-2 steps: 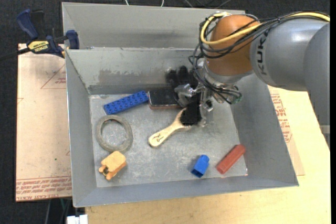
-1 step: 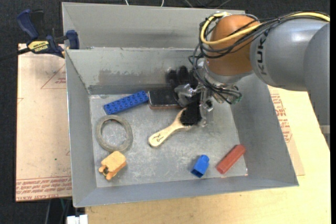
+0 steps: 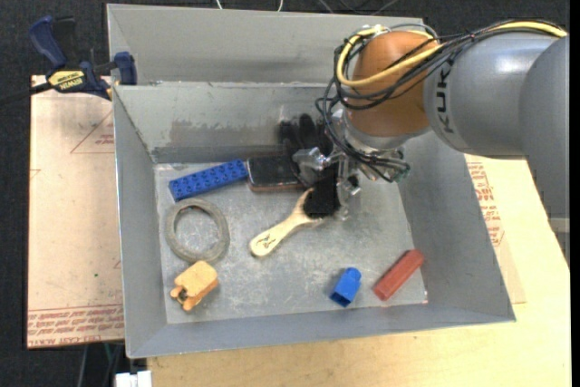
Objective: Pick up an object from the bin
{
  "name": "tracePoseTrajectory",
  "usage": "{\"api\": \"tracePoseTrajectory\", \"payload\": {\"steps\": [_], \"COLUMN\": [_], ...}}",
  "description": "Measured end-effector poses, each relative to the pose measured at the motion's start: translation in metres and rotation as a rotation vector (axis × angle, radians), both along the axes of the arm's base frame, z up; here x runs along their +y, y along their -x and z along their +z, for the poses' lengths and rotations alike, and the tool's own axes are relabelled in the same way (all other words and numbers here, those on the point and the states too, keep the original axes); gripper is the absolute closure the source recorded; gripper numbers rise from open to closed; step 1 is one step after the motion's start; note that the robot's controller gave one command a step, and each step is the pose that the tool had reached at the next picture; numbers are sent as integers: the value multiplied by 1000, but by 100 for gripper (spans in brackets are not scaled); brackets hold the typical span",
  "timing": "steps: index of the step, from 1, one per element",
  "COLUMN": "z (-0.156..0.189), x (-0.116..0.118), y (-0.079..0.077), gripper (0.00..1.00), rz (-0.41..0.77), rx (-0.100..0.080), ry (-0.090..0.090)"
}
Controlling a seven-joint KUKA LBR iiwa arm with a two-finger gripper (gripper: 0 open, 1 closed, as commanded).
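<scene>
The tool (image 3: 333,181) hangs low in the grey bin (image 3: 140,222), right at the black bristle head of a wooden-handled brush (image 3: 285,231). The brush lies flat, its pale handle slanting away from the arm. I cannot tell whether the tool is spread or pressed together, because the wrist and cables mask it. The head is the bulkiest part to take, which probably explains the tool's position there.

A dark flat device (image 3: 275,172) lies just beside the brush head, with a blue toy brick (image 3: 208,179) beyond it, so a stray catch is possible. A clear ring (image 3: 197,229) sits near the handle tip. A yellow toy (image 3: 196,284), a blue block (image 3: 344,285) and a red block (image 3: 399,274) lie well apart from the brush.
</scene>
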State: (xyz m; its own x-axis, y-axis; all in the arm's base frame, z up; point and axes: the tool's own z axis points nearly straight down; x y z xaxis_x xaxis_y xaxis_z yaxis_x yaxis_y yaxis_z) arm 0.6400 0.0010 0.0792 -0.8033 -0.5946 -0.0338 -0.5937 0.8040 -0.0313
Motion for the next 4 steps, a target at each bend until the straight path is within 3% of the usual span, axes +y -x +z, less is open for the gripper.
{"api": "tracePoseTrajectory", "payload": {"steps": [2, 3, 4], "z": [0, -5, -2], "x": [0, 1, 2], "y": [0, 4, 2], "gripper": [100, 0, 100], "rz": [0, 2, 3], "rx": [0, 14, 6], "ry": [0, -1, -3]}}
